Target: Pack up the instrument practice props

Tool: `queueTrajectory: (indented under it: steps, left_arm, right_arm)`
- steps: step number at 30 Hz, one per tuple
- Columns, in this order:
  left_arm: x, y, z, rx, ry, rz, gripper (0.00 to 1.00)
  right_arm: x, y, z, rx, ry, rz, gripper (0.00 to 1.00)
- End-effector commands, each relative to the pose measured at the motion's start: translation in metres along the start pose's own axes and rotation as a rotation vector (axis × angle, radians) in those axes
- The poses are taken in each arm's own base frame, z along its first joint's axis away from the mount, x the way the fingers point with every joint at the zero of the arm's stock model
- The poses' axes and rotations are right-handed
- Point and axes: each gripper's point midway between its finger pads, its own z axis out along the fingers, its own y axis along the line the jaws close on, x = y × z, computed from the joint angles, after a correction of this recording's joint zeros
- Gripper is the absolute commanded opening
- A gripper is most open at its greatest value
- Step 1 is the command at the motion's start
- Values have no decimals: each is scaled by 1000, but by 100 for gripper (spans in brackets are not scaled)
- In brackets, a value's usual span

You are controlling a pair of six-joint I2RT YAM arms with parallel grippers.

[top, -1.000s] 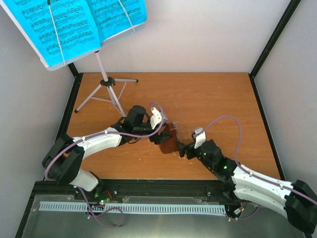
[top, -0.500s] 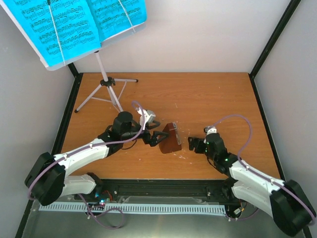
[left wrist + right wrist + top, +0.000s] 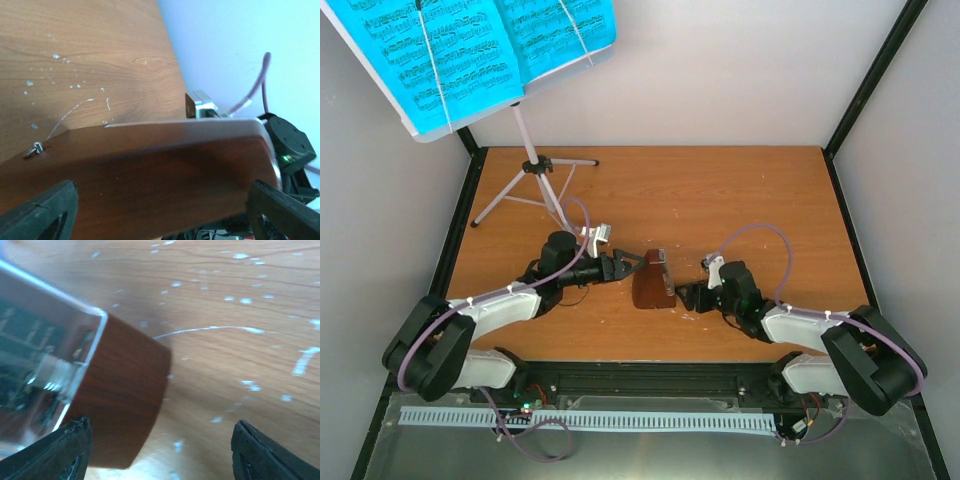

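The brown pyramid metronome [image 3: 651, 283] sits on the wooden table between my two grippers. My left gripper [image 3: 628, 265] is open just left of it; in the left wrist view the metronome's brown side [image 3: 150, 170] fills the space ahead of the open gripper [image 3: 160, 220]. My right gripper [image 3: 689, 297] is open just right of it; the right wrist view shows its clear front cover [image 3: 40, 355] and brown body [image 3: 122, 395] ahead of the gripper [image 3: 160, 455]. The silvery tripod music stand [image 3: 533, 170] stands at the back left, holding the cyan sheet-music pages [image 3: 470, 50].
The wooden table [image 3: 750, 200] has black frame posts at its left and right edges and white walls close behind. The tripod's legs [image 3: 500, 208] spread over the back-left corner, near my left arm. Purple cables loop above both wrists.
My left gripper has stayed open beside the metronome and shifted slightly to the left. My right arm has dropped low to the table and moved in beside the metronome, which has turned slightly.
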Motion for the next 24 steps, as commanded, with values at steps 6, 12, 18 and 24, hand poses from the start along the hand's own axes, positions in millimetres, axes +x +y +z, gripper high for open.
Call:
queueTrajectory:
  steps: [6, 12, 18, 24]
  left_arm:
    - [-31, 24, 4, -107, -41, 26, 72]
    - [-22, 35, 14, -99, 17, 15, 63]
    - [-26, 31, 38, -6, 90, 78, 58]
    - [-25, 27, 78, 31, 172, 173, 58]
  right_arm:
    - [-1, 47, -15, -184, -62, -114, 77]
    - [-29, 53, -49, -157, -189, -160, 92]
    - [-69, 88, -89, -237, -292, -290, 100]
    - [-91, 96, -92, -192, -239, -360, 100]
